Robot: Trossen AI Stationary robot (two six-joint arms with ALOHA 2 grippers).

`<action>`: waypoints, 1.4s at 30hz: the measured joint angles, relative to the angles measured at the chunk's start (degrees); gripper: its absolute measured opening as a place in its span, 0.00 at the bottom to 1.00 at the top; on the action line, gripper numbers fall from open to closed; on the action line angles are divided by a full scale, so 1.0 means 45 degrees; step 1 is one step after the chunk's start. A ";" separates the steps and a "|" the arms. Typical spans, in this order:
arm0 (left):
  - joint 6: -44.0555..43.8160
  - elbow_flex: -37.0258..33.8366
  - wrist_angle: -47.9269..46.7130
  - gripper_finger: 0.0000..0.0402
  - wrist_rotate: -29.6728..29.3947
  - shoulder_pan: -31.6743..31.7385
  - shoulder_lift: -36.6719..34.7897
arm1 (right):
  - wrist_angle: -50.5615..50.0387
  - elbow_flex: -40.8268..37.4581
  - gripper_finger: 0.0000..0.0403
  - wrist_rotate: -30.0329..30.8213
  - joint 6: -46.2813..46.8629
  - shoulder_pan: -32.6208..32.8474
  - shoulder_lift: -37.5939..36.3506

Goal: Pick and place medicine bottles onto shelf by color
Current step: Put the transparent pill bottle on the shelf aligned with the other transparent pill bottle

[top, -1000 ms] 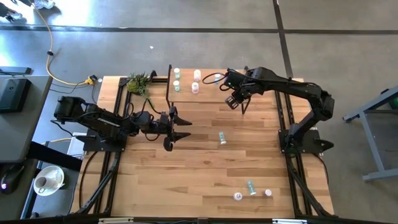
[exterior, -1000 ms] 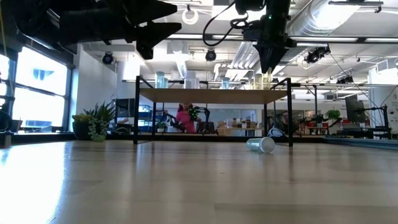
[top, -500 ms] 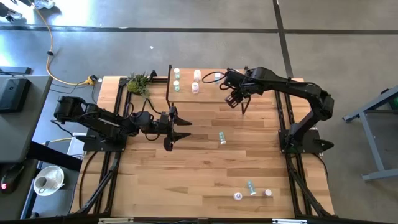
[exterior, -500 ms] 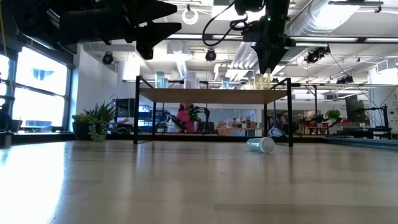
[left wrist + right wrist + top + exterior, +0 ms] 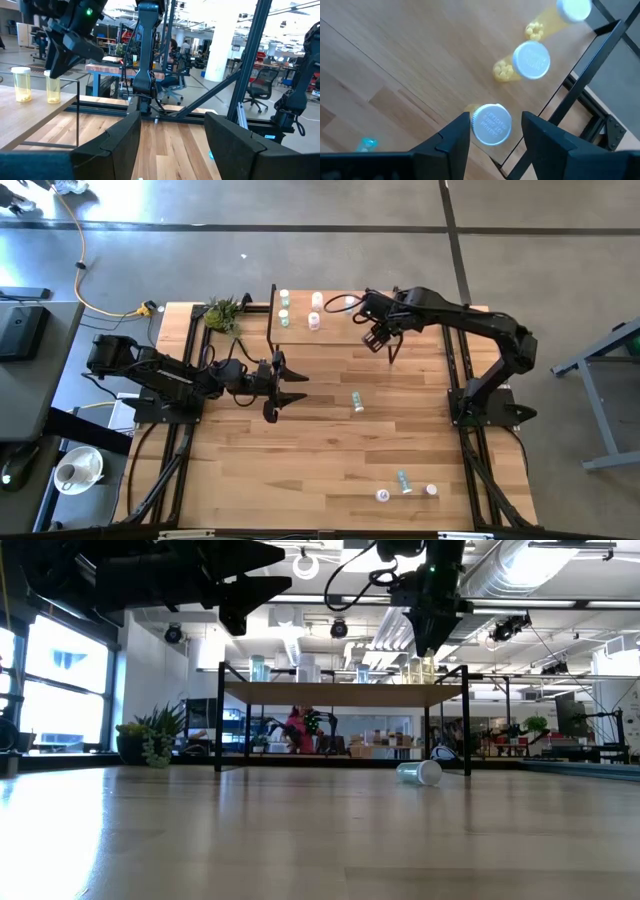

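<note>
- Near table edge, toward 5 o'clock in the high view: three bottles (image 5: pixel 403 483) lying loose, well apart from both arms.
- Mid-table: a teal bottle (image 5: pixel 357 401) on its side, long axis running roughly 12 to 6, at about 3 o'clock from the left gripper (image 5: pixel 285 388). Closer to that arm than to the other, by my judgement.
- Left gripper hovering above the table (image 5: pixel 320 450), fingers spread wide, nothing between them.
- Farther back, at 12 o'clock: the shelf (image 5: pixel 335 332), with the right gripper (image 5: pixel 491 142) hanging over its 3 o'clock end.
- Directly below those jaws: a yellow bottle (image 5: pixel 491 124), upright on the shelf board, long axis vertical, white cap facing the wrist camera. Jaws parted on either side of the cap with a gap showing, so released rather than clamped.
- Just beyond it: two more yellow bottles (image 5: pixel 531 60), also upright, in a row toward the shelf's edge.
- Raised lettering on the caps, too small to read; no other labels legible.
- Likely next: lift straight up, clear of the cap.
</note>
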 joint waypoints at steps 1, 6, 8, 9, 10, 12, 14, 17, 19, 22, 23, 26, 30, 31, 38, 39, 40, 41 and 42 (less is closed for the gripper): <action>0.0001 0.0000 -0.0003 0.52 0.0001 0.0000 0.0000 | -0.0006 0.0090 0.42 0.0005 0.0000 0.0004 -0.0009; 0.0003 0.0000 -0.0003 0.52 0.0001 0.0000 0.0000 | -0.0209 0.0707 0.42 0.0003 0.0000 0.0010 -0.0019; -0.0001 0.0000 -0.0003 0.52 0.0001 0.0001 0.0000 | -0.0258 0.0906 0.42 -0.0001 0.0021 0.0010 -0.0019; 0.0003 0.0000 -0.0003 0.52 0.0001 0.0002 0.0000 | -0.0342 0.1040 0.42 -0.0010 0.0049 0.0010 -0.0019; 0.0002 0.0000 -0.0003 0.52 0.0001 0.0000 0.0000 | -0.0446 0.1141 0.42 -0.0054 0.0097 0.0018 -0.0019; 0.0001 0.0000 -0.0003 0.52 0.0001 0.0000 0.0000 | -0.0712 0.1254 0.42 -0.0257 0.0254 0.0104 -0.0019; 0.0004 0.0000 -0.0004 0.52 0.0002 0.0000 0.0000 | -0.0955 0.1317 0.42 -0.0293 0.0482 0.0273 -0.0019; 0.0003 0.0000 -0.0189 0.52 0.0010 0.0004 0.0000 | -0.1080 0.1368 0.42 -0.0338 0.0665 0.0722 -0.0019; 0.0001 -0.0005 -0.0376 0.52 0.0047 0.0000 0.0000 | -0.1093 0.1368 0.42 -0.0340 0.0687 0.1102 -0.0019; 0.0004 -0.0005 -0.0533 0.52 0.0050 0.0000 0.0004 | -0.1057 0.1368 0.42 -0.0334 0.0857 0.1789 -0.0019; 0.0004 -0.0005 -0.0608 0.52 0.0050 0.0000 0.0005 | -0.1005 0.1368 0.42 -0.0278 0.0820 0.2046 -0.0019; 0.0003 -0.0005 -0.0829 0.52 0.0048 -0.0007 0.0005 | -0.0573 0.1309 0.42 0.0465 0.0797 0.2865 -0.0019; 0.0004 -0.0005 -0.0803 0.52 0.0050 -0.0127 0.0005 | 0.0017 0.0950 0.42 0.0997 0.0769 0.3931 -0.0019; 0.0003 -0.0005 -0.0794 0.52 0.0050 -0.0141 0.0005 | 0.0211 0.0789 0.42 0.0999 0.0764 0.4189 -0.0019; 0.0004 -0.0005 -0.0815 0.52 0.0098 -0.0204 0.0005 | 0.1302 -0.1142 0.42 0.1195 0.1177 0.6111 -0.0019; 0.0004 -0.0005 -0.0858 0.52 0.0098 -0.0204 0.0005 | 0.1379 -0.1456 0.42 0.1195 0.1475 0.6386 -0.0019; 0.0004 -0.0005 -0.0911 0.52 0.0103 -0.0204 0.0005 | 0.1394 -0.1783 0.42 0.1195 0.1823 0.6661 -0.0019; 0.0000 -0.0005 -0.0973 0.52 0.0103 -0.0204 0.0005 | 0.1366 -0.2082 0.42 0.1196 0.2235 0.6934 -0.0019; 0.0004 -0.0005 -0.1086 0.52 0.0103 -0.0204 0.0005 | 0.1344 -0.2367 0.42 0.1203 0.2652 0.7233 -0.0019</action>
